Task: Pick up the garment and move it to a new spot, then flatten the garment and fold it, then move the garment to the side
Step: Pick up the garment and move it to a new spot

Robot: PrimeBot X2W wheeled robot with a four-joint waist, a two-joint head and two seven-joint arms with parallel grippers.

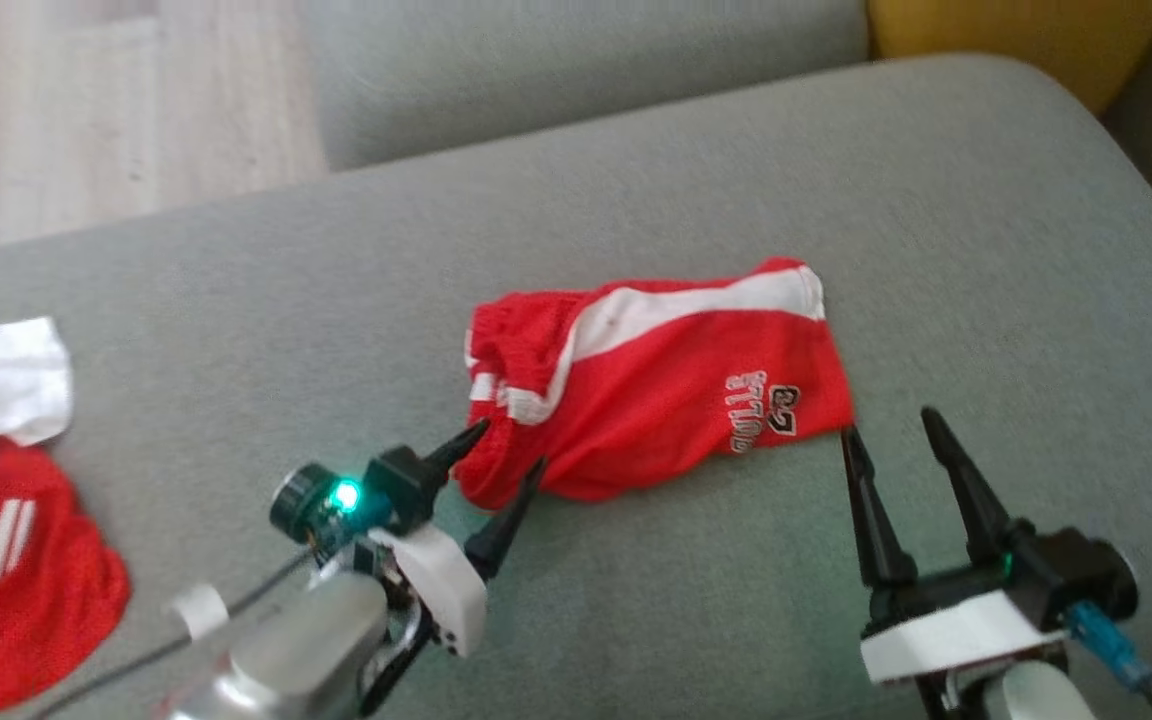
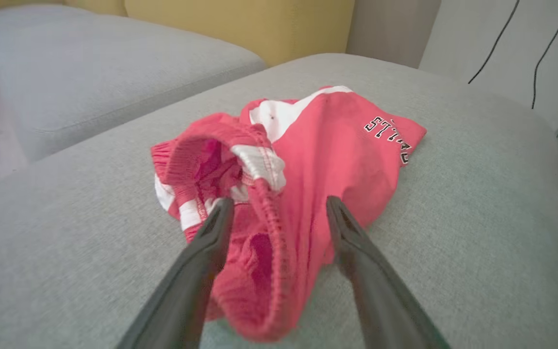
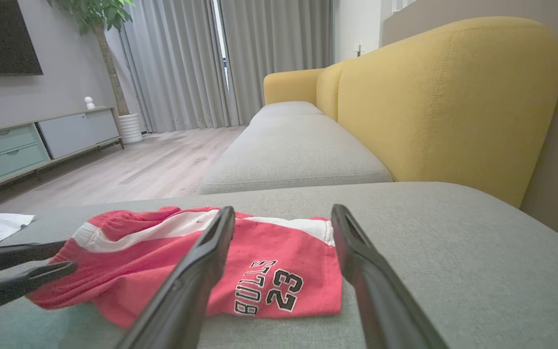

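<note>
Nearest, toward the near edge of the seat cushion (image 1: 636,620), both grippers stand with fingers apart, holding nothing. The left gripper (image 1: 511,444) straddles the bunched waistband (image 2: 264,203), and the right gripper (image 1: 887,422) sits just beside the printed hem corner. The red shorts (image 1: 666,390) lie mid-cushion, with the leg end fairly smooth and the waistband end rumpled and gaping. Flattening looks like the step in hand. To do it well, pinch the waistband low against the cushion, anchor the hem corner, then draw the two ends apart along the cushion's length, keeping the cloth short of the far edge.
</note>
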